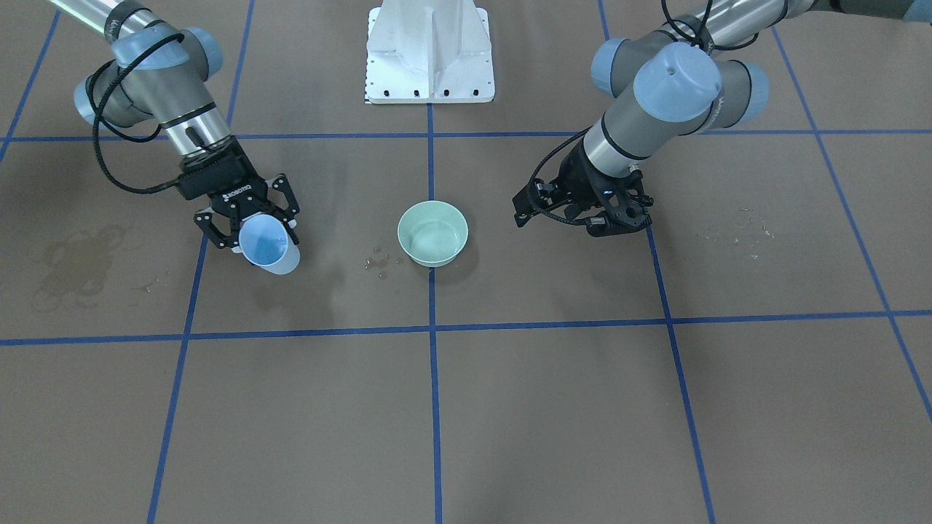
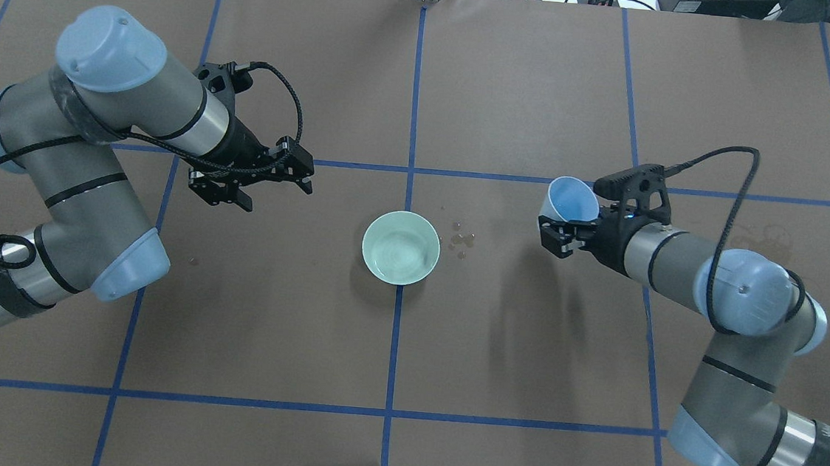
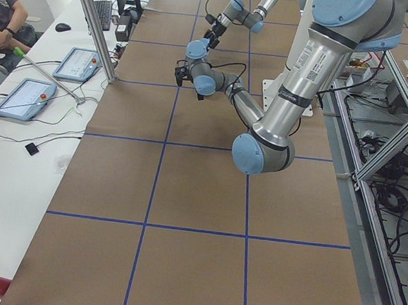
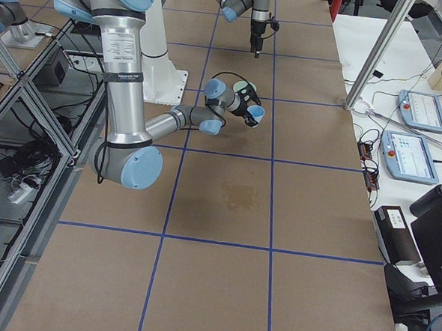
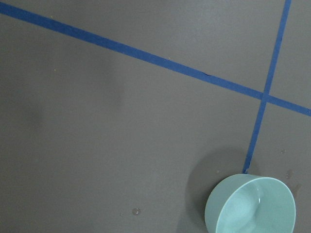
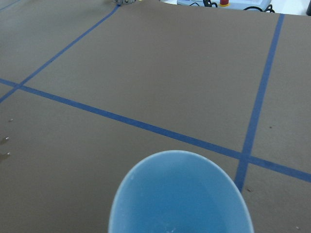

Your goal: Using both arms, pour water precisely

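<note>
A mint green bowl (image 1: 432, 233) (image 2: 400, 247) stands at the table's middle on a blue tape line. Faint ripples of water (image 2: 400, 255) show inside it. My right gripper (image 1: 255, 236) (image 2: 567, 226) is shut on a light blue cup (image 1: 268, 246) (image 2: 572, 199) and holds it, tilted, above the table well to the bowl's side. The cup's inside fills the bottom of the right wrist view (image 6: 180, 194); I cannot tell if water is in it. My left gripper (image 1: 622, 222) (image 2: 263, 188) is open and empty, hovering on the bowl's other side. The bowl shows at the lower right of the left wrist view (image 5: 250, 204).
Water droplets (image 1: 378, 260) (image 2: 461, 240) lie on the brown paper between bowl and cup. A dried stain (image 1: 80, 262) marks the table beyond the right gripper. The white pedestal base (image 1: 429, 51) stands at the robot's side. Tablets (image 3: 24, 96) lie on a side bench.
</note>
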{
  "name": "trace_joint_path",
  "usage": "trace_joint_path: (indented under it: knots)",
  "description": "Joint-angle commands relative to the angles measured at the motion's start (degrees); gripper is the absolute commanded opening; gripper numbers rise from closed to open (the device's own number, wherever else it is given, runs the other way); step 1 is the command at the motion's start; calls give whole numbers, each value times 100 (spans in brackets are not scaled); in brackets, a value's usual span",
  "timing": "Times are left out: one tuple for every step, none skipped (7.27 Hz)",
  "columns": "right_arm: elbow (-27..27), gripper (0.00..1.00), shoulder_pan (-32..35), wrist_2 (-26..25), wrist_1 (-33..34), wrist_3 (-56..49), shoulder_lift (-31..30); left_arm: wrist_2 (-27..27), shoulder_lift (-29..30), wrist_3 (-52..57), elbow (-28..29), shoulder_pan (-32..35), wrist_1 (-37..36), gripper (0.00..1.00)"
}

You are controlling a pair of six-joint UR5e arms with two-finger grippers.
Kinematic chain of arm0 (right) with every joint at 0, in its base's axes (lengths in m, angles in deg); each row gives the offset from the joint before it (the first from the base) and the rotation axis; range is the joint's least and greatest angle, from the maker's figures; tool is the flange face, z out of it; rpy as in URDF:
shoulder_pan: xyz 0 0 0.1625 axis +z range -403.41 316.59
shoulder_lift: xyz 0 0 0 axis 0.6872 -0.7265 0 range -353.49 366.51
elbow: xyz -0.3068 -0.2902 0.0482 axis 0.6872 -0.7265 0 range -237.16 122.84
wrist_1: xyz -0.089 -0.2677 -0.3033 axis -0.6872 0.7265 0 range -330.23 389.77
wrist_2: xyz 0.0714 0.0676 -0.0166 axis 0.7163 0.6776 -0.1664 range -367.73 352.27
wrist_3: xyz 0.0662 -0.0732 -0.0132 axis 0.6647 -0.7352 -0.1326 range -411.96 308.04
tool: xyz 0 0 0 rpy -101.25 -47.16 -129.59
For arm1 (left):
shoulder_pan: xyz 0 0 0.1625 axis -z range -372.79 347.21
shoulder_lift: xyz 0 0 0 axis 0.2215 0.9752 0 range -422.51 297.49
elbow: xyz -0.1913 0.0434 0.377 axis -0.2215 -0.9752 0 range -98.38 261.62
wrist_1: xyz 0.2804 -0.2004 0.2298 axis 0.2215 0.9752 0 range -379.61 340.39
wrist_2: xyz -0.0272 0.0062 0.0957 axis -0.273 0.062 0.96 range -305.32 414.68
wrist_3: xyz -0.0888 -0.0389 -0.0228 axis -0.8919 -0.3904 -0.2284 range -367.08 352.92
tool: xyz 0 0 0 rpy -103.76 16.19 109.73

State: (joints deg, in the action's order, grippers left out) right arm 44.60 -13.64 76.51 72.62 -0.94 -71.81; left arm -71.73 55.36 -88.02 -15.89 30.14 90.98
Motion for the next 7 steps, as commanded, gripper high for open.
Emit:
trace_joint_path:
  knots:
    - [186, 0, -85, 118, 1360, 515, 787, -85, -176, 315, 13, 215, -3, 100]
    - [203, 0, -190, 171, 1896, 367, 1052, -208, -177, 359, 65, 285, -3, 100]
    - [195, 0, -225, 145, 2328, 244, 1220, -218, -177, 386, 109, 321, -3, 100]
    - [203, 0, -287, 119, 2715, -123, 1352, -218, -203, 404, 118, 330, -3, 100]
    - [221, 0, -287, 119, 3267, -570, 1702, -253, -333, 404, 101, 330, 67, 100]
    - [247, 0, -287, 162, 3647, -1001, 1914, -357, -387, 412, 101, 399, 85, 100]
    - [239, 0, -313, 197, 3755, -1510, 1942, -384, -431, 456, 101, 444, 93, 100]
